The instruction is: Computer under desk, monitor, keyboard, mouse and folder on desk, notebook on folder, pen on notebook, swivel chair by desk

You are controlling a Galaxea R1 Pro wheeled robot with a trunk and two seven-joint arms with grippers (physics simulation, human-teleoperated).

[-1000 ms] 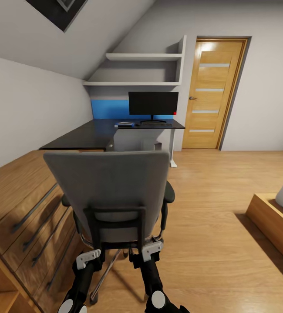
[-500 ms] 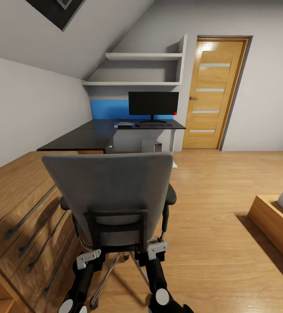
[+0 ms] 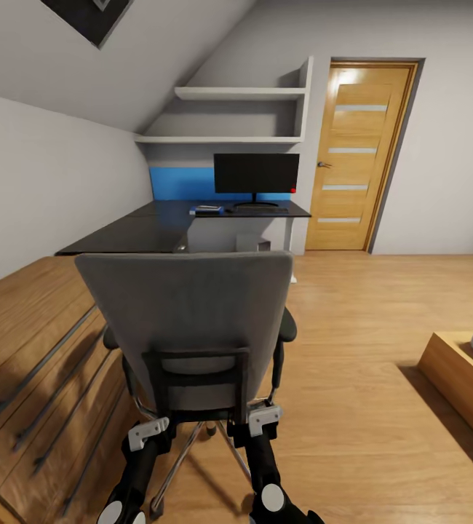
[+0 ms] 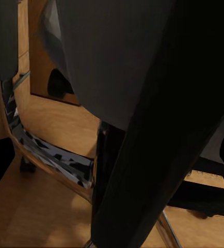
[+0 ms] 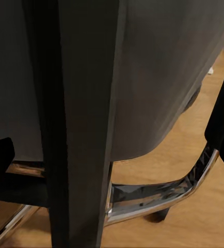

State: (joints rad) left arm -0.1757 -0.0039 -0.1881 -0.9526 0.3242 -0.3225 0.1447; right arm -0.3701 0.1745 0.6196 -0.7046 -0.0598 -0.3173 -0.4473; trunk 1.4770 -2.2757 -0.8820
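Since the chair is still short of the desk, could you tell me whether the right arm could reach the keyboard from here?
Probably not: the keyboard lies far off on the desk, and the chair stands between it and the right gripper.

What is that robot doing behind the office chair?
It is standing behind the swivel chair with both arms at the black frame on the chair's back, the left gripper and the right gripper low at either side of it. Whether the jaws are closed on the frame cannot be told. The desk lies ahead along the wall, already carrying the monitor, the keyboard and a blue folder. The chair is some way short of the desk.
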